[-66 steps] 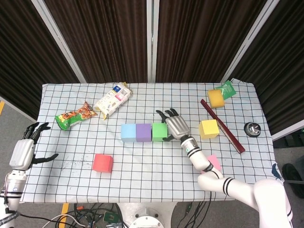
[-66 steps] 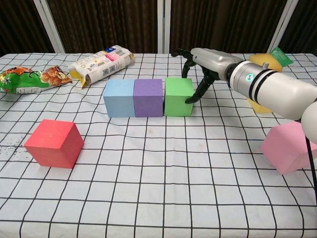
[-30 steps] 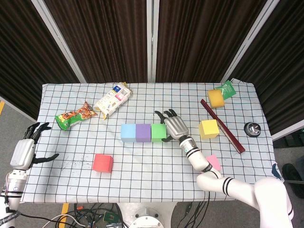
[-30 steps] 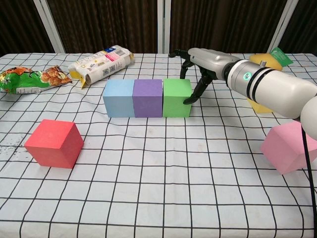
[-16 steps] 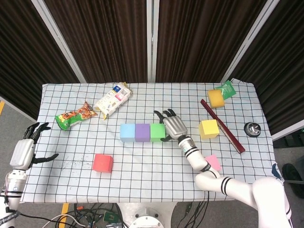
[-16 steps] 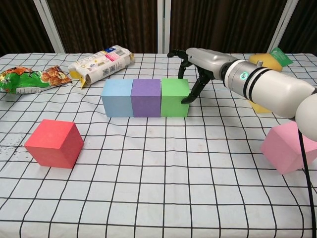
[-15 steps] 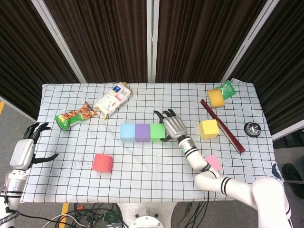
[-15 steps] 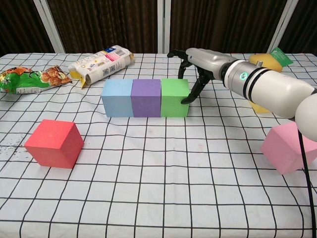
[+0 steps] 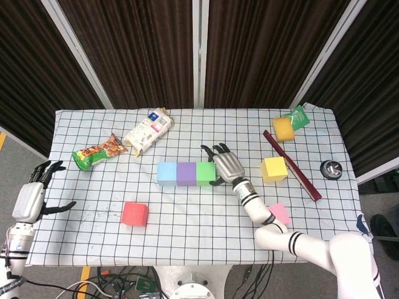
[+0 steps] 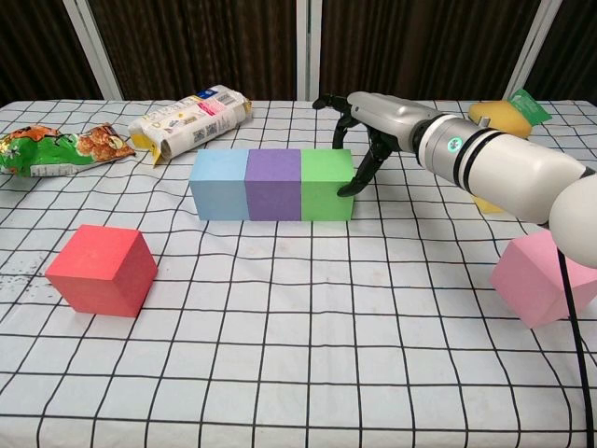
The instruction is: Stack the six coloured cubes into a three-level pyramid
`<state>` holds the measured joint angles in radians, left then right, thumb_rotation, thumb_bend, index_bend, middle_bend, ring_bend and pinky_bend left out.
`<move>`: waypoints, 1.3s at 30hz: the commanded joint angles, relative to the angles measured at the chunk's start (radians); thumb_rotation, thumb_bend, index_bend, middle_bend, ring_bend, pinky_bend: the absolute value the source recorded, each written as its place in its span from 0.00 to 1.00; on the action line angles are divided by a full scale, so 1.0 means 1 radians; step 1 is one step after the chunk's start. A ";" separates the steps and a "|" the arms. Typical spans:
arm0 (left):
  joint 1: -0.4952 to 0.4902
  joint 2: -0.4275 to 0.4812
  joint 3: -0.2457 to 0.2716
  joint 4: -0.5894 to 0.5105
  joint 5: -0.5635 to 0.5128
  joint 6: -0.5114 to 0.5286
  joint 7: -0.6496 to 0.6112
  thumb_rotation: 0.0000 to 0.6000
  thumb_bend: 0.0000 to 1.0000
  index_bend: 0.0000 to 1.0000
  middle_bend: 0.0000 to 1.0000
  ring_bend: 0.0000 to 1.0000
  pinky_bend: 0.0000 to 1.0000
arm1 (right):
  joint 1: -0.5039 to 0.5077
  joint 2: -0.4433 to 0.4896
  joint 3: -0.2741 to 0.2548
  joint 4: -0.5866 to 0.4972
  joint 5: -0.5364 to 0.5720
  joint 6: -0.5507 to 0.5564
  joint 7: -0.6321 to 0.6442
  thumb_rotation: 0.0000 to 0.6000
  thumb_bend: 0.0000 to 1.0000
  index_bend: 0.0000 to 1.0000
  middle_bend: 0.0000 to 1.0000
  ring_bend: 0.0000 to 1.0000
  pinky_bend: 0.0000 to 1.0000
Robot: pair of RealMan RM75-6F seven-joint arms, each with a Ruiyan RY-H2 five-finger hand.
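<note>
Flanking the cube row (image 10: 270,184): snack bags (image 10: 191,117), red cube (image 10: 101,270).

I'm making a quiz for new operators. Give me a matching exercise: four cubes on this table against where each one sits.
Things:
1. green foam cube
2. red foam cube
3. pink foam cube
4. purple foam cube

Places:
A. alone at the near left of the checked tablecloth
B. middle of the three-cube row
C. row end, right hand fingers against its side
D. near right, beside the right forearm

Pairs: 1-C, 2-A, 3-D, 4-B
</note>
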<state>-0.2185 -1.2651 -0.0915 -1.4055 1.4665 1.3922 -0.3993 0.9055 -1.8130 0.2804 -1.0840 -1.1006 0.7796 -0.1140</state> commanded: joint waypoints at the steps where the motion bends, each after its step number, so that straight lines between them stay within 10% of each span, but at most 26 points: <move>1: 0.000 0.000 0.000 -0.001 0.000 0.000 0.001 1.00 0.00 0.09 0.19 0.02 0.03 | 0.001 0.008 -0.001 -0.008 -0.003 -0.012 0.014 1.00 0.02 0.00 0.39 0.09 0.00; 17: 0.002 -0.003 -0.002 0.003 -0.004 0.001 -0.006 1.00 0.00 0.09 0.19 0.02 0.03 | -0.008 0.062 -0.005 -0.065 -0.022 -0.022 0.058 1.00 0.00 0.00 0.11 0.00 0.00; 39: -0.001 0.043 0.068 -0.055 0.106 -0.007 -0.036 1.00 0.00 0.09 0.21 0.02 0.03 | -0.169 0.417 0.029 -0.462 -0.087 0.191 0.124 1.00 0.00 0.00 0.06 0.00 0.00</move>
<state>-0.2152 -1.2336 -0.0487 -1.4452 1.5395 1.3936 -0.4214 0.7581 -1.4219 0.3096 -1.5211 -1.1759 0.9474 0.0024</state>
